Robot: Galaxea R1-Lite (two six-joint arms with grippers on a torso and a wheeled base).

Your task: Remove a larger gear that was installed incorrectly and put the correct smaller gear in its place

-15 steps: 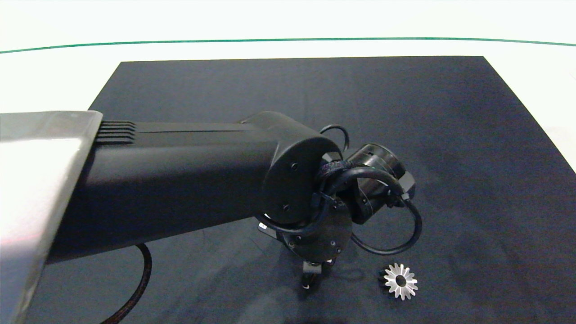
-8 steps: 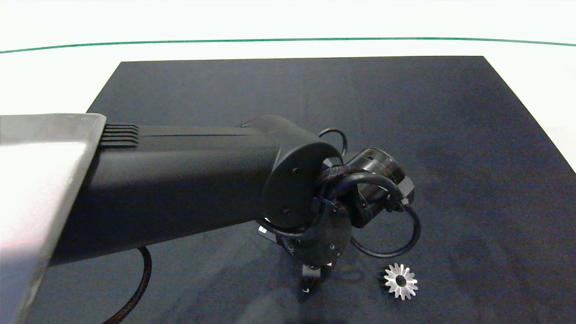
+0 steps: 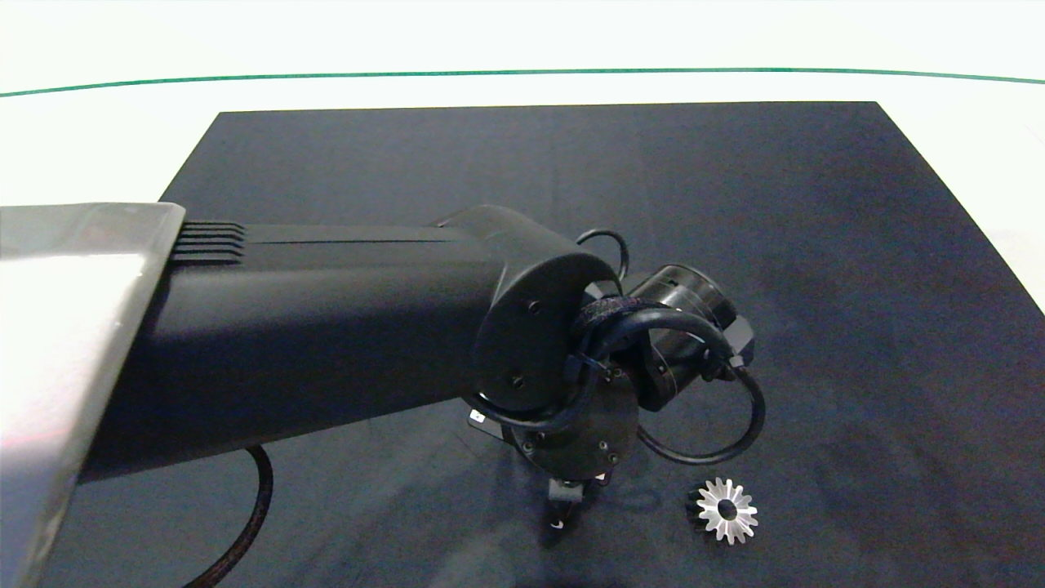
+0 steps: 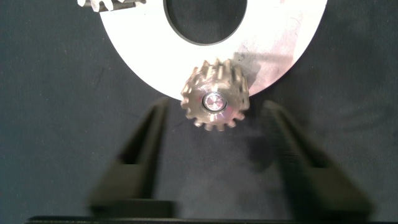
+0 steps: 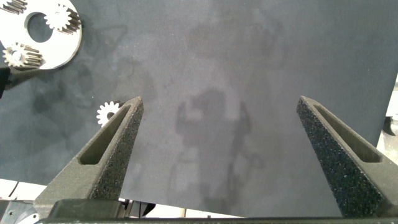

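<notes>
The left arm reaches in over the dark mat (image 3: 816, 245) and points nearly straight down, its bulk covering the middle of the head view. Below the wrist, only the tips of the left gripper (image 3: 563, 510) poke out, close above the mat.

From the left wrist camera, the left gripper (image 4: 214, 146) has its two fingers (image 4: 146, 143) spread wide apart, released, gripping nothing. Sitting between them, clear of both, is the smaller gear (image 4: 214, 102): blunt short teeth, seated on a shiny pin at the rim of a flat silver ring plate (image 4: 280, 50) with a big round hole in its middle. There is a gap on each side of the gear to either finger. At the far edge of that plate, another small gear (image 4: 109, 4) just peeks into the frame.

Over to the larger gear (image 3: 726, 511): it lies flat on the mat, star-pointed teeth catching the light, off to the right of the left gripper and well apart from it. Nobody is touching it.

The right wrist camera looks from high above. The right gripper (image 5: 221, 124) is wide open, fingers (image 5: 115, 149) far apart and empty, with bare mat beneath. From there the ring plate (image 5: 62, 46) shows at a distance, carrying three small gears, spaced around the ring. The larger gear (image 5: 108, 112) sits alone on the mat, partly hidden behind one of the right gripper's fingers in that view.
</notes>
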